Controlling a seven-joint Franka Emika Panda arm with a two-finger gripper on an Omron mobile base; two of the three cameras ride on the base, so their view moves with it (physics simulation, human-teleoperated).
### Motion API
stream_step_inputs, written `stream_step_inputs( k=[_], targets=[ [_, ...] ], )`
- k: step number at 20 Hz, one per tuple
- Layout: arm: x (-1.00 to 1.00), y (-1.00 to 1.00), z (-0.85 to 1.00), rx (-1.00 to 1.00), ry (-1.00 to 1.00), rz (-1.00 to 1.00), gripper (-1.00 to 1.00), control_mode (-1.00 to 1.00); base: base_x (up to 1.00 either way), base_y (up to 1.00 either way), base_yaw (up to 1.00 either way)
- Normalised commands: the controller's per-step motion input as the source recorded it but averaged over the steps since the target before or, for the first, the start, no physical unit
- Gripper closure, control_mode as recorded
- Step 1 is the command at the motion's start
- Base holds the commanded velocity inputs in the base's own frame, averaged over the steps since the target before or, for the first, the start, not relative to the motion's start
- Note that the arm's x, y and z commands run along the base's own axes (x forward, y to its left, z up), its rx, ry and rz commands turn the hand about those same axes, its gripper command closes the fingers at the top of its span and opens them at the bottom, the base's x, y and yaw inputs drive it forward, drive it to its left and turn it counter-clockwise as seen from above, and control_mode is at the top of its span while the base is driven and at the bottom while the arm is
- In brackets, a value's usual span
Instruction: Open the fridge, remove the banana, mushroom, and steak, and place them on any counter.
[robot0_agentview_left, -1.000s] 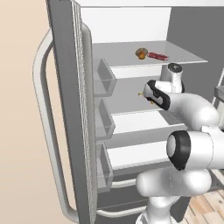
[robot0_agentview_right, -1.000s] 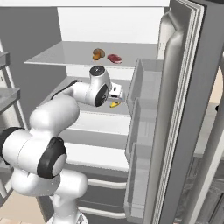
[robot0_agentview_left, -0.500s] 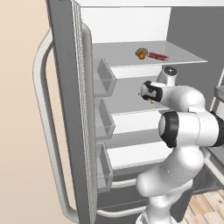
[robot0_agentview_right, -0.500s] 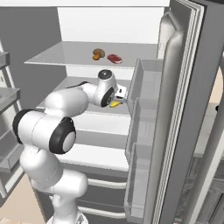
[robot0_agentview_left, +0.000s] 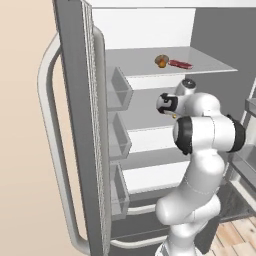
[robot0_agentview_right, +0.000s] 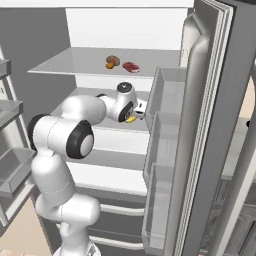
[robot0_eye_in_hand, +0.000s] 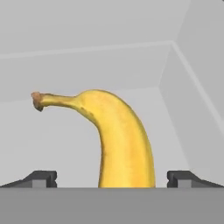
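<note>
arm unfolded further in | hand (robot0_eye_in_hand: 112, 178) released, fingers wide, astride banana (robot0_eye_in_hand: 118, 135) | banana runs away from hand, stem curving left

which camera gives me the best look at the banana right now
The hand view: the curved yellow banana sits large between the open hand's fingertips. The right base view shows a yellow sliver; the left base view a speck.
</note>
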Motion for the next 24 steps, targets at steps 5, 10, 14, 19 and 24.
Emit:
stream_step_inputs(
  k=[5,10,14,19,24],
  targets=[
    [0.07,-0.21,-0.33,0.01,0.0,0.0,-1.0,-1.0,0.0,0.0,0.0],
    [0.04,0.0,-0.11,0.0,0.0,0.0,1.0,-1.0,0.0,0.0,0.0],
    [0.0,0.0,0.0,0.0,0.0,0.0,1.0,-1.0,0.0,0.0,0.0],
    [0.0,0.0,0.0,0.0,0.0,0.0,1.0,-1.0,0.0,0.0,0.0],
    [-0.5,0.01,0.0,-0.01,-0.05,0.0,1.0,-1.0,0.0,0.0,0.0]
  ],
)
